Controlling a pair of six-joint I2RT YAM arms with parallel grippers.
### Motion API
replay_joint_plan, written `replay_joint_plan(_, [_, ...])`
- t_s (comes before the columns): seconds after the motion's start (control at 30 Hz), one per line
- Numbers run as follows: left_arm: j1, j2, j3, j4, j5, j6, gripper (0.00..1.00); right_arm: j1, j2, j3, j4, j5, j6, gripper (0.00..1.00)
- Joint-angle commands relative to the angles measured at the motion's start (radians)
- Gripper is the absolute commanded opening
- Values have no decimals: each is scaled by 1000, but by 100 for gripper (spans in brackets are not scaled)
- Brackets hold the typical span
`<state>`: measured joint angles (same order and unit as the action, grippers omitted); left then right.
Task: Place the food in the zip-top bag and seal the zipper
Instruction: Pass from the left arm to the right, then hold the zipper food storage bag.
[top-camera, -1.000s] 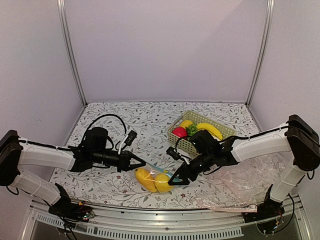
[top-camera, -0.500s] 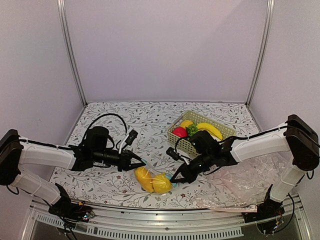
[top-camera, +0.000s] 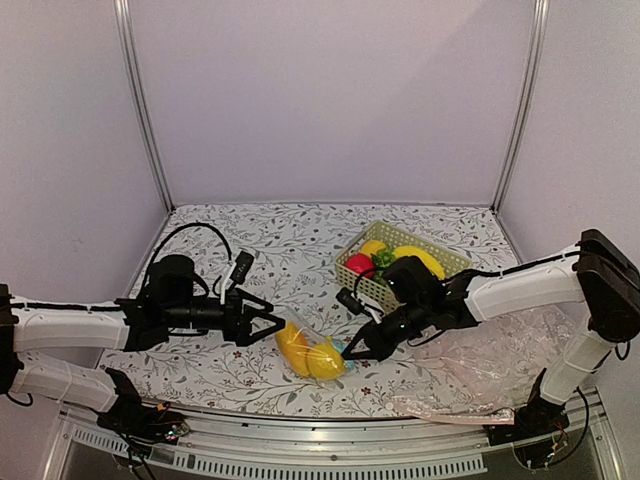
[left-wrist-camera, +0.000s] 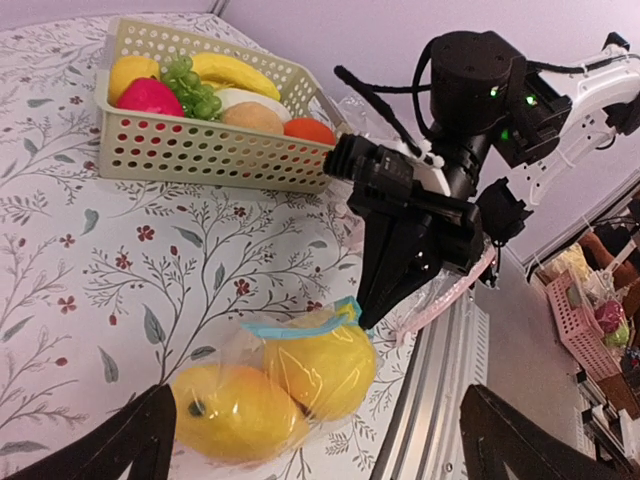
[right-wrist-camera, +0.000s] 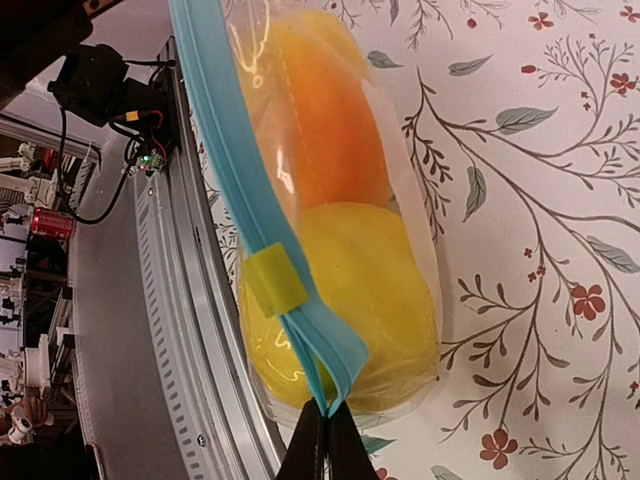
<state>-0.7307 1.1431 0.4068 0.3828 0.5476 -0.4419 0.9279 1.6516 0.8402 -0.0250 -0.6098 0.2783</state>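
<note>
The left hand (top-camera: 266, 320) has just let go and pulled back, fingers wide. The right hand (top-camera: 350, 350) pinches the zipper (right-wrist-camera: 235, 170) end. The bag (top-camera: 312, 357), with the food (right-wrist-camera: 360, 290) inside, lies near the desk's (top-camera: 250, 250) front edge. Sealing looks unfinished.

The food (top-camera: 297, 348) lies in the zip-top bag (top-camera: 322, 359) on the worktop (top-camera: 260, 240). Basket (top-camera: 362, 286) at the bag's 1 o'clock; plastic sheet (top-camera: 490, 365) at 3 o'clock, beyond the right end effector (top-camera: 347, 353).
</note>
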Motion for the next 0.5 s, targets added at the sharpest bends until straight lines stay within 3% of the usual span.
replay_joint_plan(0.0, [18,-48,-87,-6,-89,-52,100,-16,-38,-2,13,19,63,0])
replay_joint_plan(0.27, [19,-152,-166,72,-104,-197,100,-18,-126,-45,164,30,245,0])
replay_joint_plan(0.47, [19,-289,-92,-62,-120,-205,100,-20,-246,-9,135,28,292,0])
